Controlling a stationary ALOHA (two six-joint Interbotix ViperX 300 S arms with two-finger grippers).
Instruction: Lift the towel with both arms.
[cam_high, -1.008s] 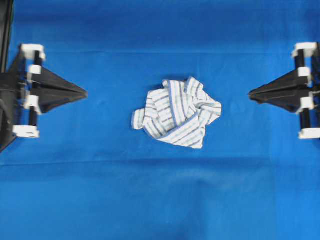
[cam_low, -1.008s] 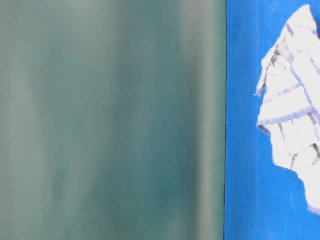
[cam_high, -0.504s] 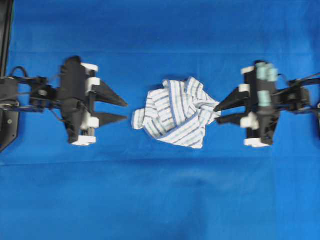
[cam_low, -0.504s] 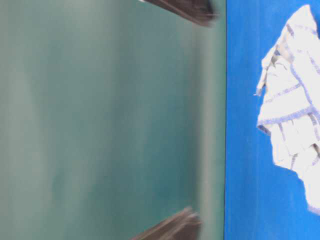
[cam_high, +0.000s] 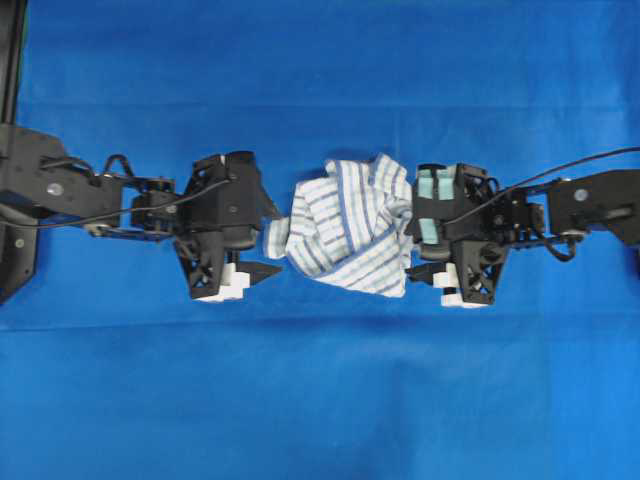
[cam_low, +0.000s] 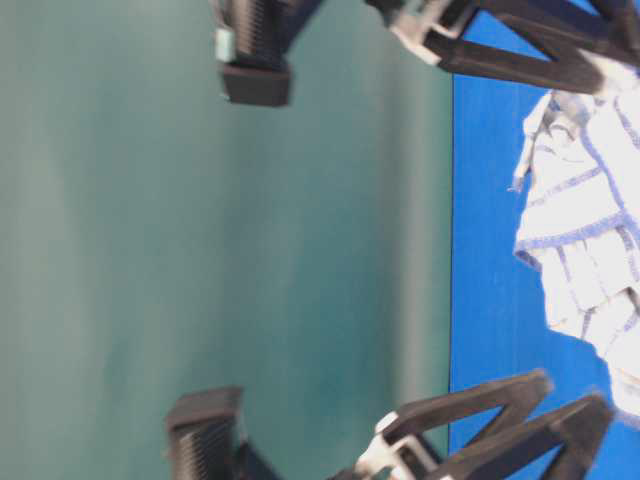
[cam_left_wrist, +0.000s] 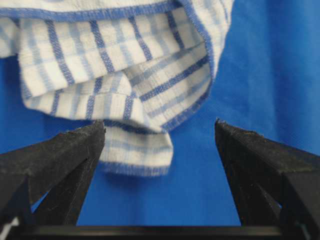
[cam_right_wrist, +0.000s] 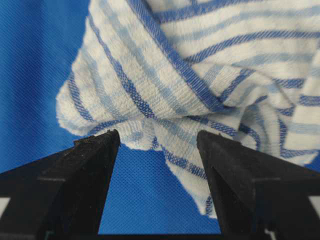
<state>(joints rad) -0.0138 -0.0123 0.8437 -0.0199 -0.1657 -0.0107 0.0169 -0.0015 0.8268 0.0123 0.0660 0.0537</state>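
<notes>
The towel (cam_high: 345, 225), white with blue and grey stripes, lies crumpled in the middle of the blue table cover (cam_high: 320, 400). My left gripper (cam_high: 276, 240) stands open at its left corner. In the left wrist view that gripper (cam_left_wrist: 159, 125) has a hanging flap of the towel (cam_left_wrist: 115, 65) between its fingers, close to the left one. My right gripper (cam_high: 410, 245), marked with teal tape, stands open at the towel's right edge. In the right wrist view this gripper (cam_right_wrist: 157, 134) has a fold of the towel (cam_right_wrist: 200, 60) between its tips. Neither gripper pinches the cloth.
In the turned table-level view the right gripper (cam_low: 620, 50) is at the top and the left gripper (cam_low: 578, 395) at the bottom, with the towel (cam_low: 585, 230) between them and a green backdrop (cam_low: 200, 250) behind. A black post (cam_high: 10, 60) stands at the far left.
Both arms have come in from the table's sides to the towel's two ends. Both grippers have gone from shut to wide open. The towel has not moved.
</notes>
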